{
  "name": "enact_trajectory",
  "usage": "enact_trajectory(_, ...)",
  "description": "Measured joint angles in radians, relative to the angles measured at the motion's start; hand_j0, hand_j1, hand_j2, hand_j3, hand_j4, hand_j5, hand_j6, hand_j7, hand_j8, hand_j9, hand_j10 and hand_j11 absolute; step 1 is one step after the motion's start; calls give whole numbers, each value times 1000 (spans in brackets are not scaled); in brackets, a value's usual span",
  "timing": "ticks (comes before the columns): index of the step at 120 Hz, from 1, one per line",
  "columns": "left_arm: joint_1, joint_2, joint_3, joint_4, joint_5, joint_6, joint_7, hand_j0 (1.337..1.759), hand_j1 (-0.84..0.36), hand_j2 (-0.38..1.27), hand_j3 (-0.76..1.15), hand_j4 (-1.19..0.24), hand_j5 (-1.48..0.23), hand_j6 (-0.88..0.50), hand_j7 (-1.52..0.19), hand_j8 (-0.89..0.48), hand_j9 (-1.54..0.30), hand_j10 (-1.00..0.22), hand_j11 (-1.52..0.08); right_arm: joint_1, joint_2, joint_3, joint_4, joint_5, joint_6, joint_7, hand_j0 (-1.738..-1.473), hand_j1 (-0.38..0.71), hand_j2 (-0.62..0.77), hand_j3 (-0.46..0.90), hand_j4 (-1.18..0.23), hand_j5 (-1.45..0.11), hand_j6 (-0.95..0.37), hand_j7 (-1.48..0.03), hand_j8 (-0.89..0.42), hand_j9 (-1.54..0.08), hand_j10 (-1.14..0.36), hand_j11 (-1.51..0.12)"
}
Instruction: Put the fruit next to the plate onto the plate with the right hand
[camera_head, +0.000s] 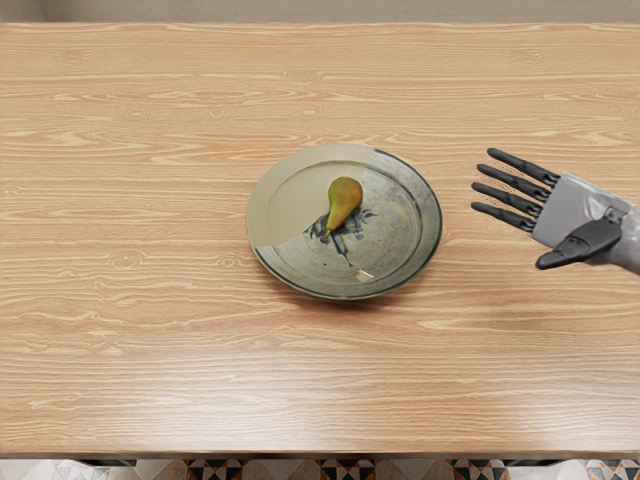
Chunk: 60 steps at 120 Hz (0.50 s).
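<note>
The pear (343, 200) lies on the plate (400, 245), so the right hand (565, 210), fingers (512, 182) spread and empty, should move away without touching either one.

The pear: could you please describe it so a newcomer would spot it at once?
Near the middle of the wooden table sits a round dark plate. On it lies the pear, yellow-green, narrow end toward the viewer, the only fruit there.

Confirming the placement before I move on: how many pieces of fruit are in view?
1. A pear lies on the plate, near its centre; the right hand is open, right of the plate.
</note>
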Motion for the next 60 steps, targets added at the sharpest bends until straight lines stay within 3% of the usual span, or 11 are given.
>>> enact_trajectory(24,2,0,0,0,0,0,0,1658,349,0,0,0,0,0,0,0,0,0,0,-26,-62,51,-13,38,0,0,-1658,-349,1,0,0,0,1,0,1,0,1,0)
enact_trajectory(60,1,0,0,0,0,0,0,1658,349,0,0,0,0,0,0,0,0,0,0,-32,-78,61,-23,54,0,0,-1658,-349,1,0,0,0,1,0,1,0,1,0)
